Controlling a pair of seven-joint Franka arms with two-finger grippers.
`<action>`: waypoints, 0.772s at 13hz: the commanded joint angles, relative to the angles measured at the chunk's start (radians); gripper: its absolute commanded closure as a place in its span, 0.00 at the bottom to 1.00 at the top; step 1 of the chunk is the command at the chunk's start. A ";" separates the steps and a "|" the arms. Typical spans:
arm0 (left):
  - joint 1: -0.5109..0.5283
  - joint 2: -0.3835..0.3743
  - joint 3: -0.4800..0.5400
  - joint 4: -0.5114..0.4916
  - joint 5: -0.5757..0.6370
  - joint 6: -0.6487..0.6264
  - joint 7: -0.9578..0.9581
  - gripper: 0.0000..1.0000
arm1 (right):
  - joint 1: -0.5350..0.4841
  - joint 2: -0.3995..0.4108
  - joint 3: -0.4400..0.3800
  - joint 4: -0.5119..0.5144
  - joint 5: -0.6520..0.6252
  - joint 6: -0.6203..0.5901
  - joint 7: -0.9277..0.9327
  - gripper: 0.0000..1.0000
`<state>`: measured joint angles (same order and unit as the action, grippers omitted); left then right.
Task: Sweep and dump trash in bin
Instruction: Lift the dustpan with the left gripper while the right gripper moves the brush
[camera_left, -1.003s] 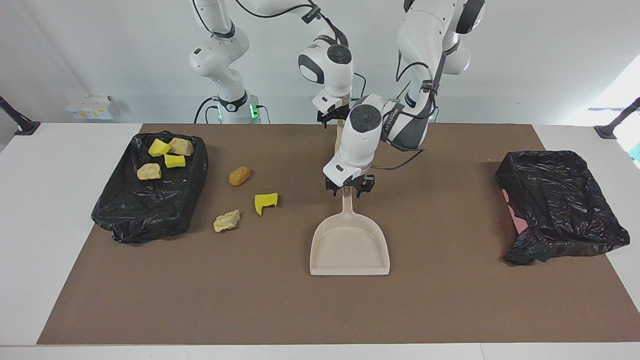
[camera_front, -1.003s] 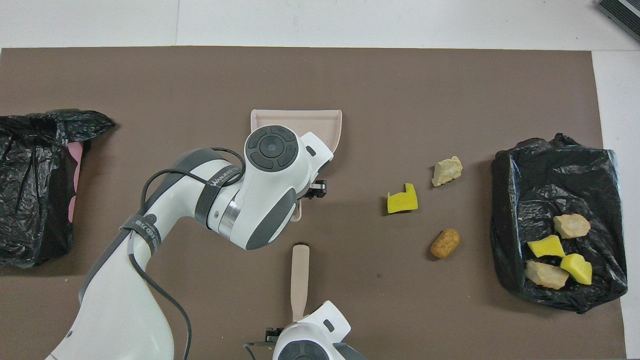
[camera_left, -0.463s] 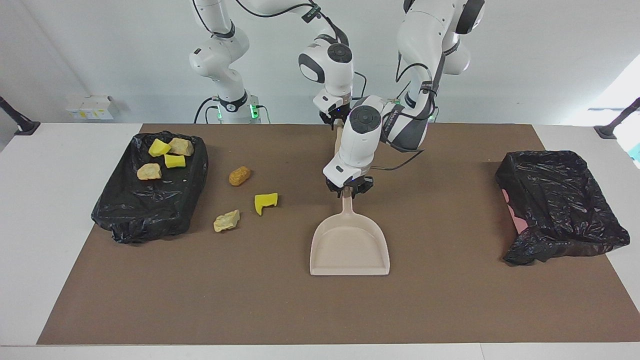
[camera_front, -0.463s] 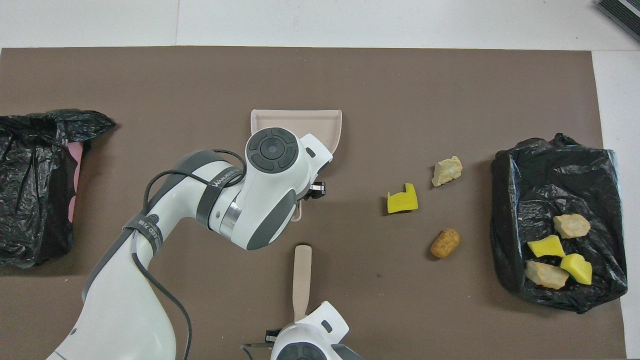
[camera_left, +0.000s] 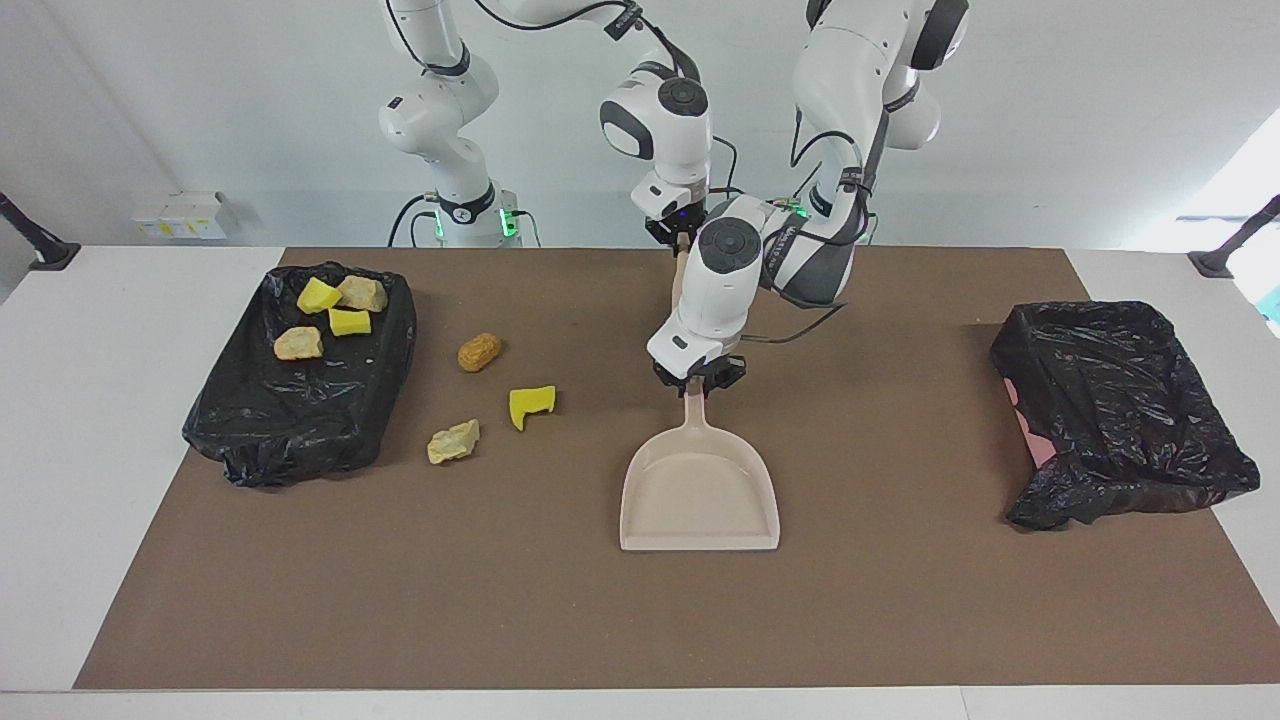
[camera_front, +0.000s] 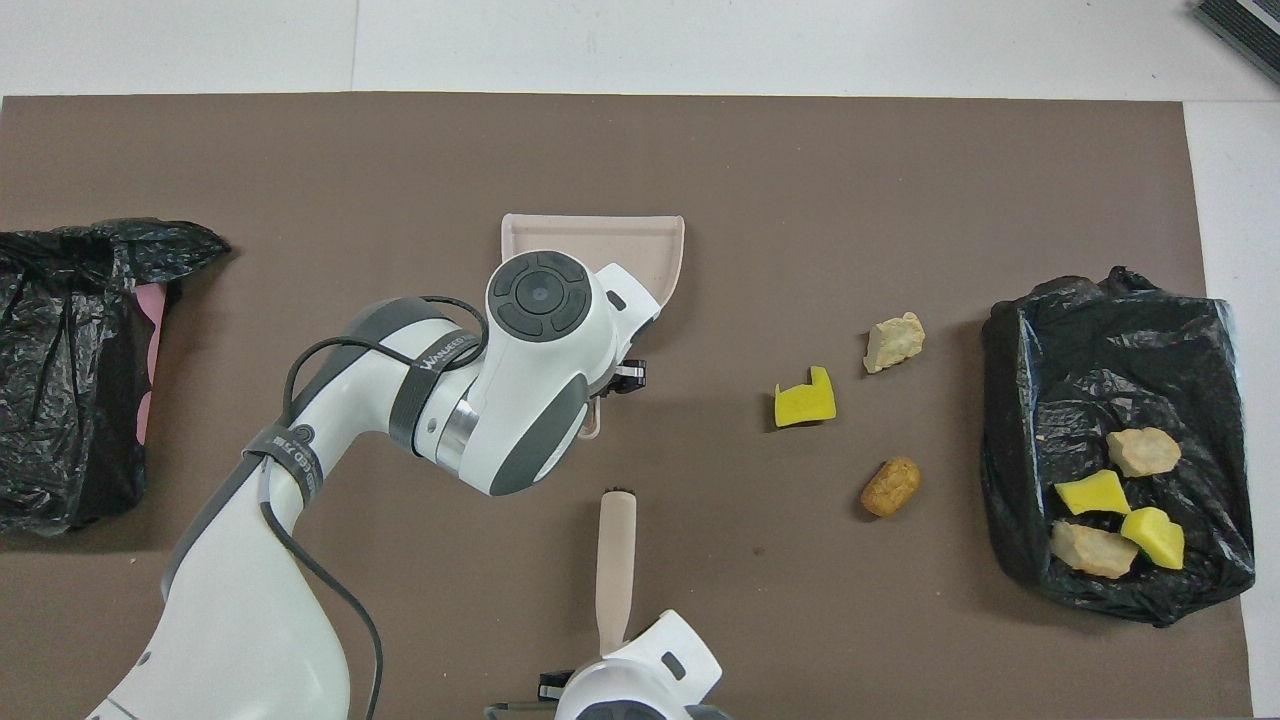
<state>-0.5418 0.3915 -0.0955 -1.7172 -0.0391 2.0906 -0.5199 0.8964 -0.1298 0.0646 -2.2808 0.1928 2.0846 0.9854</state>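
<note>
- Two end effectors at work: left end effector (camera_left: 698, 381) clamped on the dustpan (camera_left: 699, 487) handle
- Right end effector (camera_left: 680, 236) clamped on the brush (camera_front: 615, 562) handle
- Three scraps of trash (camera_left: 478, 352) loose on the bench (camera_left: 900, 620), toward the right arm's end
- Four more in the black-lined bin (camera_left: 300, 420) beside them
- Second black bag (camera_left: 1120, 410) at the left arm's end

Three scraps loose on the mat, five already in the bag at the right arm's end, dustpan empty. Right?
One thing is off: the bag at the right arm's end holds four scraps, not five: two yellow sponge chunks and two beige lumps, as the facing view shows. The rest stands: three scraps lie loose on the mat, and the dustpan is empty.
</note>
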 joint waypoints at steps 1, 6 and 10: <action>0.014 -0.026 0.014 0.008 0.002 0.003 0.003 1.00 | -0.092 -0.144 0.000 -0.023 0.008 -0.176 -0.039 1.00; 0.123 -0.100 0.014 0.002 0.005 -0.098 0.345 1.00 | -0.227 -0.174 0.000 -0.026 -0.136 -0.435 -0.008 1.00; 0.195 -0.163 0.016 -0.010 0.005 -0.217 0.729 1.00 | -0.341 -0.168 0.001 -0.037 -0.335 -0.505 -0.022 1.00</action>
<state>-0.3660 0.2796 -0.0739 -1.7002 -0.0368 1.9201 0.0686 0.6117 -0.2936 0.0555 -2.3087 -0.0792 1.5967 0.9763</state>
